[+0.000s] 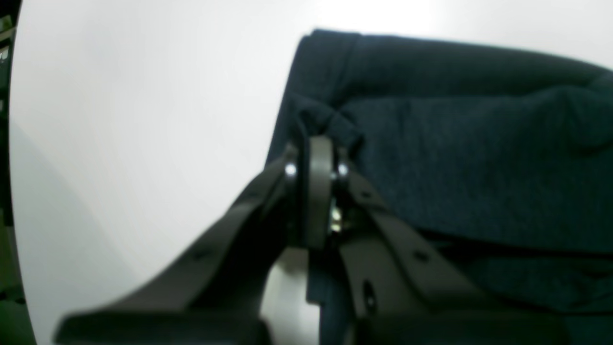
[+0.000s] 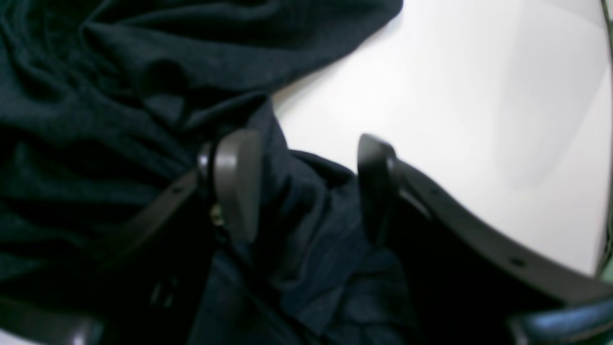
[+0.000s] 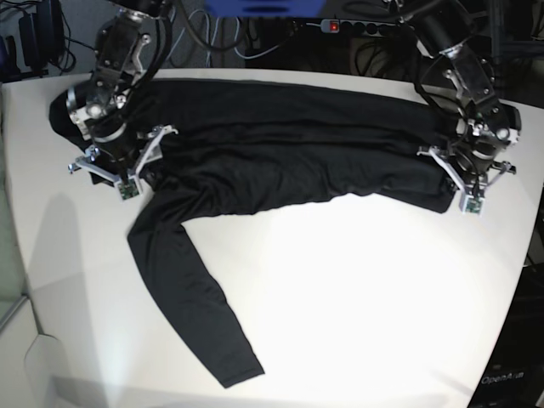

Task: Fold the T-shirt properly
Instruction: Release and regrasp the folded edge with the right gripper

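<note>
- Right gripper (image 2: 306, 187): jaws set wide apart, straddling a bunched ridge of the T-shirt (image 3: 280, 153); no fabric is clamped. Its arm reaches down from the far table edge onto the shirt's shoulder end.
- T-shirt: black, long-sleeved, spread widthwise along the far half of the table (image 3: 357, 289). One sleeve (image 3: 191, 297) trails from the shoulder end toward the near table edge.
- Left gripper (image 1: 316, 158): jaws closed tight, pinching a gathered fold at the shirt's opposite end. Its arm descends from the far edge.
- Table: white, bare in front of the shirt's body and beside the sleeve.
- Behind the shirt: a power strip (image 3: 357, 27) and cables lie beyond the table.
</note>
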